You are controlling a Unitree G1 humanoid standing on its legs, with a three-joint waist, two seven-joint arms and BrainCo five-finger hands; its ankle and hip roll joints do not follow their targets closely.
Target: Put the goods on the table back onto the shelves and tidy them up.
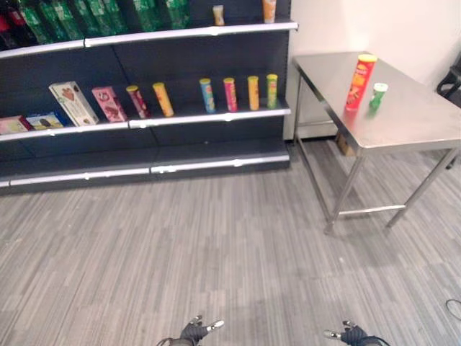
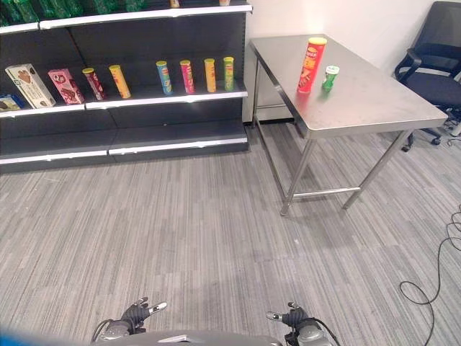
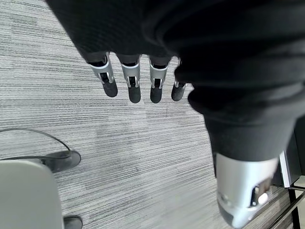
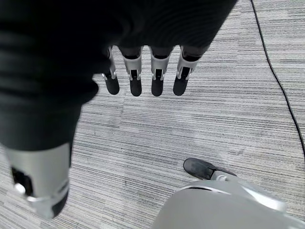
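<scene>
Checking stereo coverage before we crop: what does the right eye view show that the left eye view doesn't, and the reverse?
Right eye view alone: most of a dark office chair past the table's far end.

Left eye view alone: green bottles along the top shelf, seen more fully, and an orange can up there.

Both: the steel table carrying a tall red can and a small green cup, a row of cans on the middle shelf, boxes further left, and the left hand and right hand, both low over the floor, holding nothing.

A black office chair (image 2: 436, 61) stands at the far right, just beyond the steel table's right end. Grey striped carpet (image 2: 216, 231) covers the floor everywhere.
</scene>
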